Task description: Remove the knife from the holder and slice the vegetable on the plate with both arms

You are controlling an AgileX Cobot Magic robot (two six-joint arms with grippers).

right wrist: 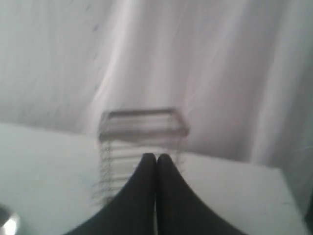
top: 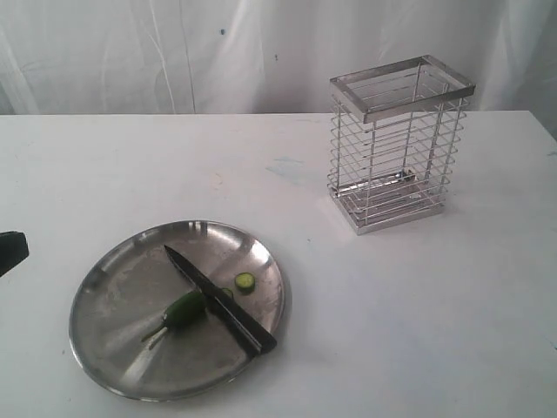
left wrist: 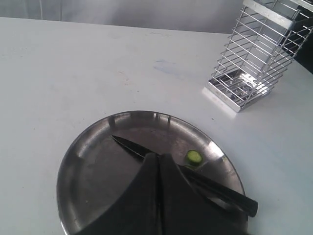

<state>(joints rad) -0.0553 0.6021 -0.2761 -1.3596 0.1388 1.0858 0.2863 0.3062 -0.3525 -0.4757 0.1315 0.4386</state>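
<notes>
Steel plate [top: 113,296] carries the knife [top: 222,300], its blade against the chilli [top: 185,310], a slice [top: 245,282] beside it. The holder [top: 418,100] stands apart. My left gripper [left wrist: 157,155] and right gripper [right wrist: 156,156] are closed, empty.

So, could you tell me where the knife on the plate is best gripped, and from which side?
Probably take the knife by its handle, the thicker end at the rim of the plate. Come from above, pincer closing across its width: it lies flat, and the blade rests against the chilli.
</notes>
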